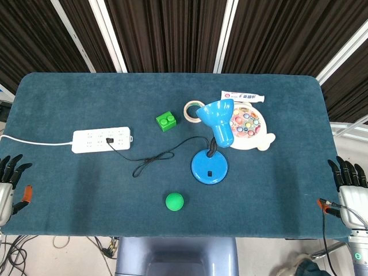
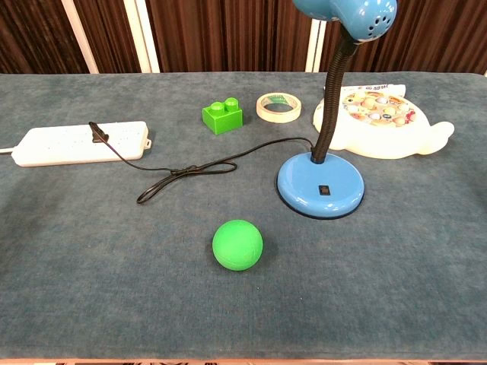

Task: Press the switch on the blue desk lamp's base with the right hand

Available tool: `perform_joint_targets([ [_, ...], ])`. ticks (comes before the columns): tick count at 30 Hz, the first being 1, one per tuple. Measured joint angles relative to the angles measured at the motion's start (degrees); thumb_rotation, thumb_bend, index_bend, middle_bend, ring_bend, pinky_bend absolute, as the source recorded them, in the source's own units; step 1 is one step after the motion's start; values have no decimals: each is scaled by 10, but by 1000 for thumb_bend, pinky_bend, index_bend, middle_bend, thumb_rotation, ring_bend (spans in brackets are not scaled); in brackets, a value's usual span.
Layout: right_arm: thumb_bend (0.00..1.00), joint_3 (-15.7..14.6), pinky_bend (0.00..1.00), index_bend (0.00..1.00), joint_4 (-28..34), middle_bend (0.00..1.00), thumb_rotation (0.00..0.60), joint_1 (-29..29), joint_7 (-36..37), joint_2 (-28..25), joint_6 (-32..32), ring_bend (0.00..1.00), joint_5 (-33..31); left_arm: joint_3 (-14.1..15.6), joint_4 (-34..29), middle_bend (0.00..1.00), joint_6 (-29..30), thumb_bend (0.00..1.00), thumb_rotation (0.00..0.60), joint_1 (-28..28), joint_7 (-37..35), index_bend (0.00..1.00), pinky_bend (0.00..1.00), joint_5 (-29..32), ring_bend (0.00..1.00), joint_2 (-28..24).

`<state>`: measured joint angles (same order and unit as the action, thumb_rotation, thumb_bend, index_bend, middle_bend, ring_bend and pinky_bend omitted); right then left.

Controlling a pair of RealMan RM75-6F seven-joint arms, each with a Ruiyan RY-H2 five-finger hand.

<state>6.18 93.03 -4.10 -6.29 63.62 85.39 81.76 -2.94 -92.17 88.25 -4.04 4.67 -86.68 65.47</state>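
The blue desk lamp stands near the table's middle, its round base [image 1: 209, 167] [image 2: 320, 185] carrying a small black switch [image 1: 210, 173] [image 2: 325, 189] on the near side. A black gooseneck [image 2: 333, 95] rises to the blue shade [image 1: 220, 120] [image 2: 346, 14]. My right hand [image 1: 349, 188] hangs off the table's right edge, far from the lamp, fingers spread and holding nothing. Off the left edge, my left hand [image 1: 10, 183] is likewise open and holds nothing. Neither hand shows in the chest view.
A green ball [image 1: 174, 201] [image 2: 237, 245] lies in front of the lamp. The lamp's black cord [image 2: 190, 172] runs to a white power strip [image 1: 102, 140] [image 2: 80, 142]. Behind sit a green brick [image 1: 165, 121] [image 2: 222, 117], a tape roll [image 1: 193, 110] [image 2: 278, 107], a fishing toy [image 1: 251, 128] [image 2: 380, 122] and a tube [image 1: 243, 96].
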Motion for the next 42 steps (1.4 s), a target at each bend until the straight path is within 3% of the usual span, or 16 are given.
perform_joint_targets([
  [23,188,-22,0,10,11,8,600,-6,26,-23,-29,25,22,-3,-6,60,-4,493,600,0,2,212,0,10,0,0],
  [27,188,-26,40,5,15,143,600,-4,37,-30,-31,195,24,-8,-10,60,-3,493,600,-1,2,212,0,16,0,1],
  [30,188,-30,150,0,21,328,600,-6,45,-34,-36,406,34,-10,-11,60,-4,493,600,-1,3,209,0,19,0,1],
  [33,207,-35,231,0,26,432,600,-13,48,-39,-52,527,40,-8,-13,60,-9,493,600,-2,7,206,0,21,0,1],
  [36,275,-39,273,0,33,481,600,-25,48,-49,-84,587,41,-7,-15,60,-10,493,600,-3,9,206,0,20,0,2],
  [39,473,-42,367,0,42,602,600,-41,38,-56,-112,722,43,-7,-16,60,-11,493,600,-3,10,206,0,21,0,2],
  [42,516,-41,415,0,52,654,600,-58,17,-51,-135,773,43,-8,-18,60,-14,492,600,-3,9,206,0,25,0,2],
])
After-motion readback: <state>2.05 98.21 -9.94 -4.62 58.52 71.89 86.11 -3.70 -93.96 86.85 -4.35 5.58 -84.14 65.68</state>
